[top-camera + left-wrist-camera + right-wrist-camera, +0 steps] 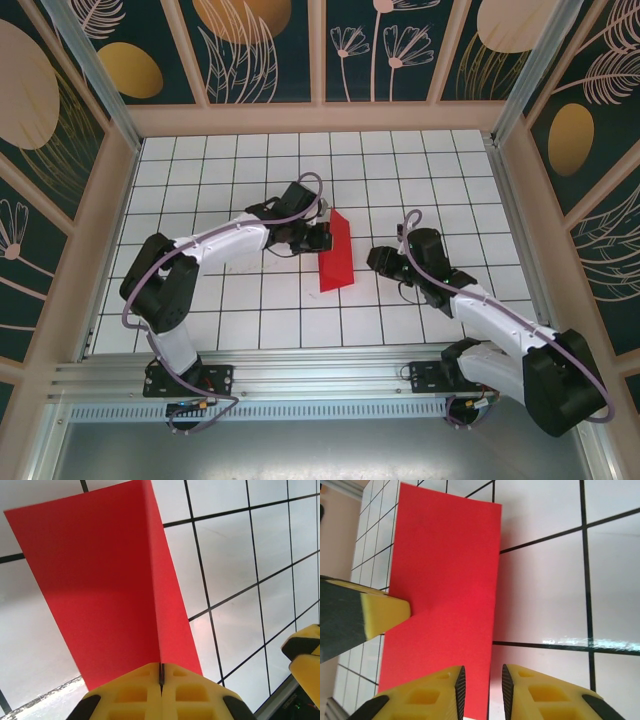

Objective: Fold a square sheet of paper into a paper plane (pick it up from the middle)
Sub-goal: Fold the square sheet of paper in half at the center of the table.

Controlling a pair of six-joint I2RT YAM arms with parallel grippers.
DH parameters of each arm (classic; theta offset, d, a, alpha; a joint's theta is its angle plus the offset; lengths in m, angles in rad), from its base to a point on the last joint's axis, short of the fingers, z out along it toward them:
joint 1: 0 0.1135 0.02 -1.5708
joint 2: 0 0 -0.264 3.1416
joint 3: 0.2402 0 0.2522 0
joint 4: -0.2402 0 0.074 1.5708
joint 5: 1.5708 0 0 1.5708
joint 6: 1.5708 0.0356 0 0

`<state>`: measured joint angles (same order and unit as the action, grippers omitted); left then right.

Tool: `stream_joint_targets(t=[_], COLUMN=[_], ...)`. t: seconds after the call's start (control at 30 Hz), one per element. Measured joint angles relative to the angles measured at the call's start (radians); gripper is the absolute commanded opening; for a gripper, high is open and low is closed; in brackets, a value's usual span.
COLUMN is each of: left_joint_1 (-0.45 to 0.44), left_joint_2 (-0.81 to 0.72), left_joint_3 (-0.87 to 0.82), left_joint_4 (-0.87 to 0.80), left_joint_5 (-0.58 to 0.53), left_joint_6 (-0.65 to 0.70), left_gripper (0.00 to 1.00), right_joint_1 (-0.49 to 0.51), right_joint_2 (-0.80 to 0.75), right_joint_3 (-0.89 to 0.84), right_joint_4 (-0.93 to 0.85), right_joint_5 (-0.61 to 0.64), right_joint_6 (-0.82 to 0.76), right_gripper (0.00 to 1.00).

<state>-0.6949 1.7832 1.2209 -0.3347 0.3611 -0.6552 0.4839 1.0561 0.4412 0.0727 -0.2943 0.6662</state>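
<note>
Your left gripper (pixel 316 237) is clamped on the square sheet of paper (pixel 337 256). The sheet sits bent along a crease near the middle of the table (pixel 450 190), its long side running near to far. From the left wrist, the crease runs straight into the closed seam of the yellow fingers (pixel 135 690), with a red flap spreading to either side. That grip looks sound, so leave it alone.

Your right gripper (pixel 380 260) sits just right of the sheet. From its own wrist camera the jaws stand narrow with a slim gap, and the paper's right-hand edge lies in line with that gap. I cannot tell whether the pads touch the paper yet.

I judge the step in hand to be a second pinch on that right edge. Slide in only far enough for the edge to sit between the pads, then close gently. A thin sheet will likely buckle if you push it sideways against the left hold. Square the flaps before pinching, since any offset gets locked into the crease. Hold the left arm steady meanwhile.
</note>
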Motion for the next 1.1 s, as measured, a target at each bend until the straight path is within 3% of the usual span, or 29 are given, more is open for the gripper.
stream_joint_targets(t=[0.4, 1.1], left_joint_1=[-0.021, -0.021], left_joint_2=[0.049, 0.108], left_joint_3=[-0.148, -0.14], left_joint_4=[0.119, 0.173], left_joint_5=[0.01, 0.005], left_joint_6=[-0.084, -0.101], left_gripper=[0.04, 0.08], right_joint_1=[-0.04, -0.078], right_joint_2=[0.273, 0.609], right_joint_3=[0.097, 0.264], right_joint_4=[0.037, 0.116], right_joint_5=[-0.122, -0.24], right_joint_6=[-0.002, -0.005], right_gripper=[0.21, 0.21])
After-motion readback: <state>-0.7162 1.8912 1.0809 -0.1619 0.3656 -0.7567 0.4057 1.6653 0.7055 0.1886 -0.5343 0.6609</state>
